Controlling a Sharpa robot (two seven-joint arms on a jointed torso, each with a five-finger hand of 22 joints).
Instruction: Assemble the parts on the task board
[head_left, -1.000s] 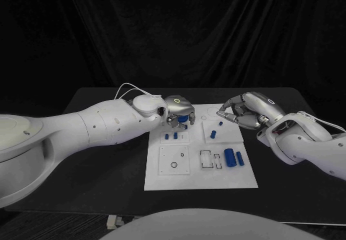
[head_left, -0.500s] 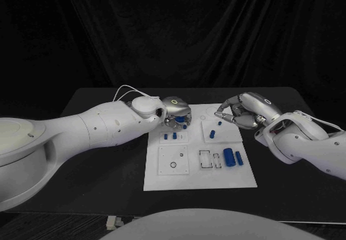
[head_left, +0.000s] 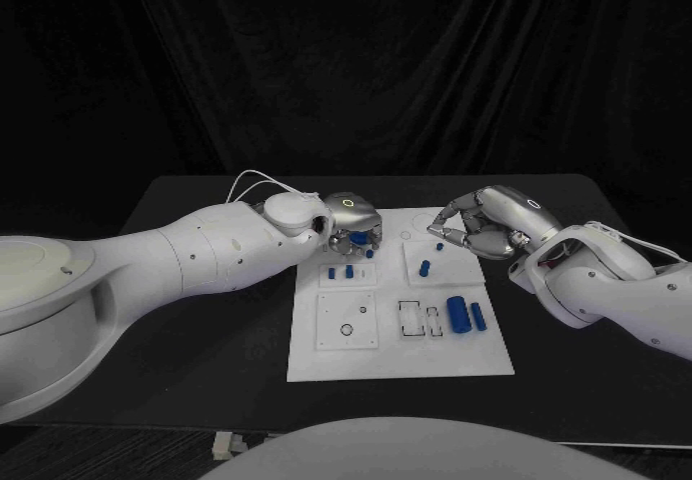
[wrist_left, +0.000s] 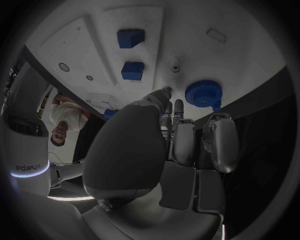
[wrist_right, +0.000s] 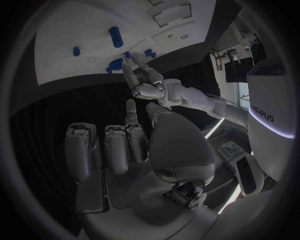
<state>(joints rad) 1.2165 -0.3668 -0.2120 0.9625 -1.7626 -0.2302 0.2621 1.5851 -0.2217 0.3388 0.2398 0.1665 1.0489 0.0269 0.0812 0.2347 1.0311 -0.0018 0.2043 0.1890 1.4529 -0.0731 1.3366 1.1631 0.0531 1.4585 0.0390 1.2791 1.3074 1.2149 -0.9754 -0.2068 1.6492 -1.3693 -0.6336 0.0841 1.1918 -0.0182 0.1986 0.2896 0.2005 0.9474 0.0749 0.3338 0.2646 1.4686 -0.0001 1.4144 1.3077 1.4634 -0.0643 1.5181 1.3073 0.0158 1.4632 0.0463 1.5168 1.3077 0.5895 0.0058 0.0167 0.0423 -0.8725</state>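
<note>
The white task board lies in the middle of the table. My left hand hovers over its far left corner. A blue gear-like round part sits under the fingertips. In the left wrist view the gear lies on the board between the thumb and the other fingers, with a gap on the thumb's side. My right hand hangs at the board's far right edge with its fingers curled in on nothing. The right wrist view shows the left hand reaching to the gear.
Two small blue pegs stand near the left hand; the left wrist view shows them as blocks. Another blue peg stands mid-board. A large blue cylinder and a thinner one lie at the board's right.
My left hand and the gear under it have stayed about where they were. The right hand has hardly moved.
</note>
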